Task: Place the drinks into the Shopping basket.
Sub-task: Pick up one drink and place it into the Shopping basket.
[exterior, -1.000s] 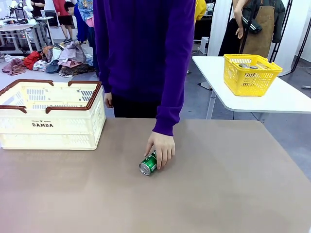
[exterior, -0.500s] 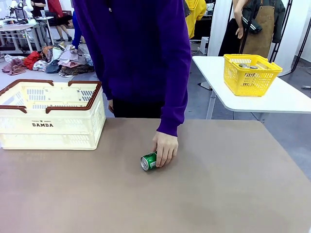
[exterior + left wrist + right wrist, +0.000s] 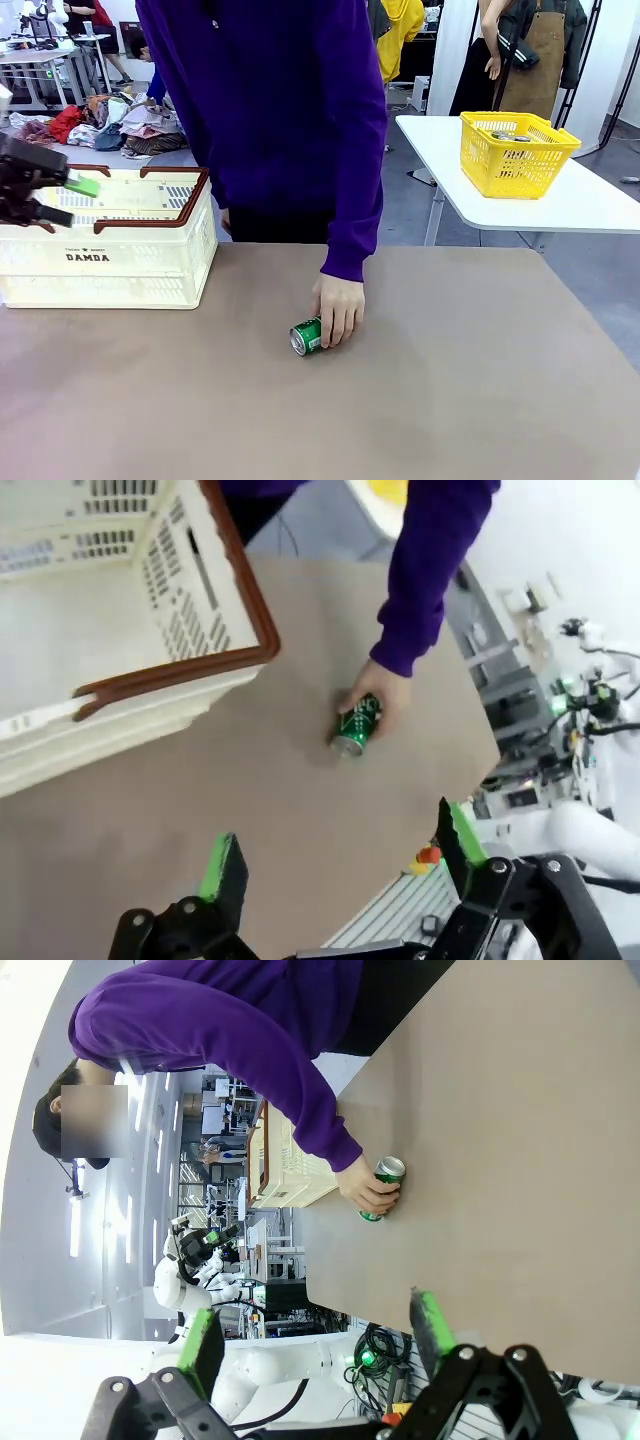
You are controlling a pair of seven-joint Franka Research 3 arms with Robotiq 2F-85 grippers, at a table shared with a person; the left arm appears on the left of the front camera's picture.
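A green drink can (image 3: 306,336) lies on its side in the middle of the brown table, and a person's hand (image 3: 339,304) in a purple sleeve rests on it. The cream Shopping basket (image 3: 130,262) with the brown rim stands at the back left. My left gripper (image 3: 70,200) hovers open in front of the basket. In the left wrist view the open left gripper (image 3: 340,855) looks down on the can (image 3: 357,723), the hand and the basket's corner (image 3: 245,600). My right gripper (image 3: 315,1338) is open and holds nothing, far from the can (image 3: 384,1176).
The person in purple stands at the table's far edge behind the can. A white side table (image 3: 590,205) at the back right carries a small yellow mesh basket (image 3: 518,152). Bare brown tabletop (image 3: 450,400) stretches in front of and right of the can.
My left gripper has come into the front view at the left edge, in front of the basket. The person's hand has turned the can slightly and stays on it.
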